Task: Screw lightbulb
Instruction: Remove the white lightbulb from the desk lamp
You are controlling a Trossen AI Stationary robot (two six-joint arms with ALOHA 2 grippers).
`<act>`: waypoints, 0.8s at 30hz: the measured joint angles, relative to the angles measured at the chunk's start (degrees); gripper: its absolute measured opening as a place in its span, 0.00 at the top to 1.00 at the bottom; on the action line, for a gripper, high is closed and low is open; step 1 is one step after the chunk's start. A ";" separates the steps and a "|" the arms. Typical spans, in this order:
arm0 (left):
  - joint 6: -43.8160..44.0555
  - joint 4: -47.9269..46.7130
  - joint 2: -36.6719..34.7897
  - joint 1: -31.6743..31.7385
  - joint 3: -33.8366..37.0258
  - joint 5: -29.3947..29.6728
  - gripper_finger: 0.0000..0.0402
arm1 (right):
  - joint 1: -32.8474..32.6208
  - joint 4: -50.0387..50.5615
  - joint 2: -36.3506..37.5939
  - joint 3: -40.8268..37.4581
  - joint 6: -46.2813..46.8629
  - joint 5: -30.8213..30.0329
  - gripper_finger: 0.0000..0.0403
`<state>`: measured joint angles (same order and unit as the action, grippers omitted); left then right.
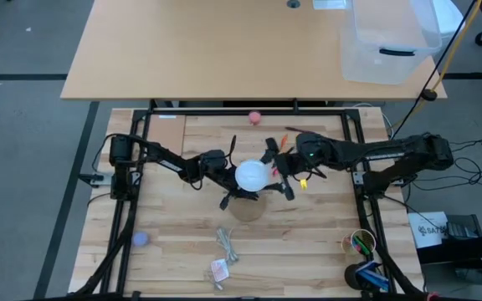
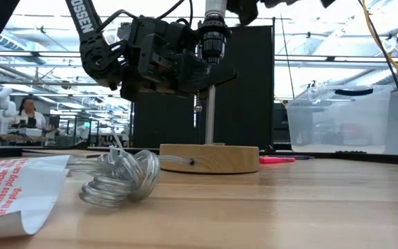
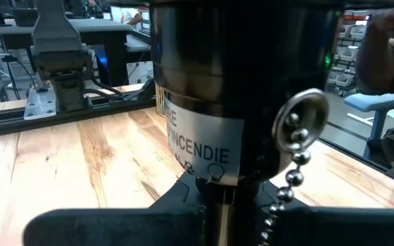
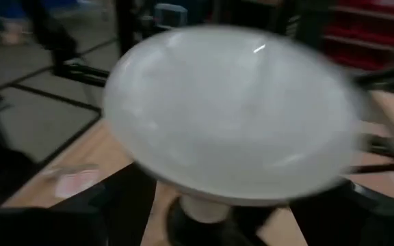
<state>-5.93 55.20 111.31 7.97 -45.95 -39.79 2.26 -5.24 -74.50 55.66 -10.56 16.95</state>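
Observation:
The white lightbulb sits on top of the black socket of a lamp post, which stands on a round wooden disc at the table's middle. In the right wrist view the bulb's globe is blurred and fills the picture. My left gripper reaches in from the table's left and is shut on the post. My right gripper reaches in from the right and is still part open at the bulb. A pull chain hangs from the socket. My left gripper pinches the lamp post between its two fingers, just under the black socket. The fingers come in level from the table's left and lie across the upright post. The disc rests flat on the table. My right gripper is open at the bulb's globe, a finger on either side, coming from the table's right and slanting down. The bulb stands upright, its neck down in the socket.
A coil of clear cord and a red-and-white packet lie near the front edge. A pink ball lies at the back, a purple ball front left, a cup of pens front right. A clear bin stands on the far table.

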 joint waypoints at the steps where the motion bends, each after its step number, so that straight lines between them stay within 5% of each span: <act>1: 0.00 0.02 0.00 0.00 -0.02 0.02 0.94 | 0.02 0.72 1.10 0.00 -0.40 -1.75 0.26; 8: 0.18 0.10 0.00 0.00 -0.02 3.77 0.94 | 0.05 10.43 7.01 -0.11 -1.86 -12.65 0.26; 18: 1.20 1.07 0.00 0.04 -0.04 12.43 0.94 | -0.84 23.15 7.65 -1.10 7.18 -16.11 0.26; 24: 1.74 1.29 0.00 0.04 -0.05 19.33 0.94 | -3.95 20.66 7.56 -6.63 12.28 -25.66 0.26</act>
<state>-4.19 56.49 111.31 8.01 -46.01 -20.45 -1.70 15.42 -66.94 49.03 1.72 -8.71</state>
